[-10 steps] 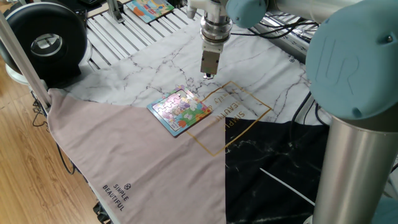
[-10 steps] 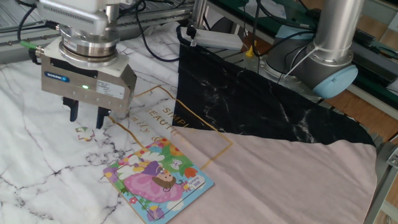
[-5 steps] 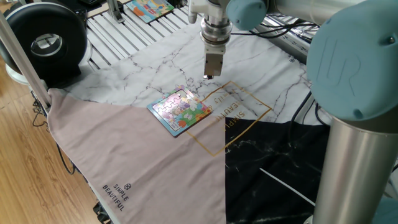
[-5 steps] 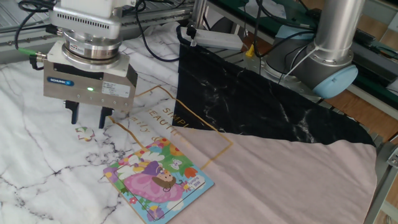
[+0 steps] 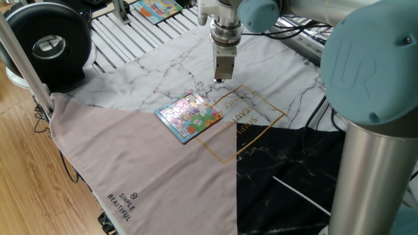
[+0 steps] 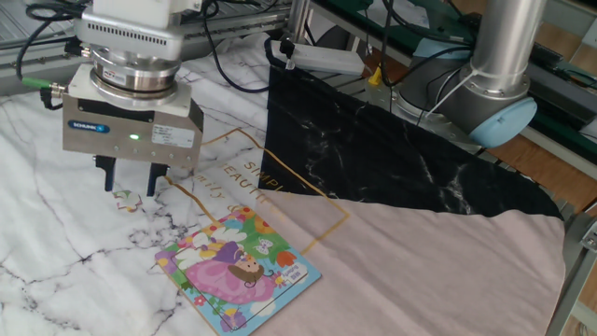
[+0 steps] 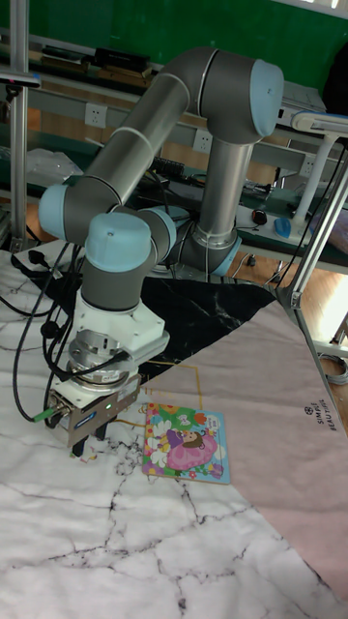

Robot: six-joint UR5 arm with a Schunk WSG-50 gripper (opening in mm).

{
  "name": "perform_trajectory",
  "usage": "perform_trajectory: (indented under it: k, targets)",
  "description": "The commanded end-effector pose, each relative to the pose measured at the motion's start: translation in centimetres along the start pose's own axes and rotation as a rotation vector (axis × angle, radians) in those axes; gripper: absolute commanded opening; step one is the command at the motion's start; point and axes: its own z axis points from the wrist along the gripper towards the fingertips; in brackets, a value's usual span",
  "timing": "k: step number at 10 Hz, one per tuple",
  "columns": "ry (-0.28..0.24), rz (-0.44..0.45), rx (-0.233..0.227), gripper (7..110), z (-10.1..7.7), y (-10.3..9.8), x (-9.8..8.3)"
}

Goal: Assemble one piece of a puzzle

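The hand [image 6: 130, 177] partly hides the piece [image 6: 124, 199], which shows just below the fingertips in the tall fixed view.

Blue-rimmed puzzle [image 6: 239, 271] in pinks and greens, pale whitish piece [image 6: 125, 200], white marble-veined cloth [image 6: 56, 233] beside dusty pink [image 6: 448, 271] and black marble [image 6: 373, 149] panels, gold lettering.

UR5 arm [image 7: 159, 116] — silver-grey tubes w/ pale-blue joint caps. Tool [image 6: 131, 179]: grey block, blue label, green LED, two dark fingers [image 6: 156, 179]; black cables at wrist flange.
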Motion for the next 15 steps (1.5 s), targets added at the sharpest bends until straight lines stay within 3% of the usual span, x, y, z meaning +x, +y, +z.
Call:
perform_trajectory:
  k: [1,2,3,6,7,11,14,15]
  targets:
    - [-0.002,-0.097,0.007,44,0.2,-0.4,-0.2]
    - [0.001,-0.124,0.013,44,-0.1,-0.8,-0.2]
    - [0.001,-0.118,0.014,66,-0.3,-0.8,-0.2]
    - [-0.011,-0.038,0.045,66,-0.6,-1.3,-0.5]
    - [-0.007,-0.035,0.063,44,-0.5,-1.7,-0.4]
    - [0.009,-0.038,0.03,44,0.7,-0.4,0.6]
    - [0.004,-0.015,0.002,44,-0.8,0.0,0.3]
    - [-0.014,0.013,-0.039,44,-1.3,1.1,-0.4]
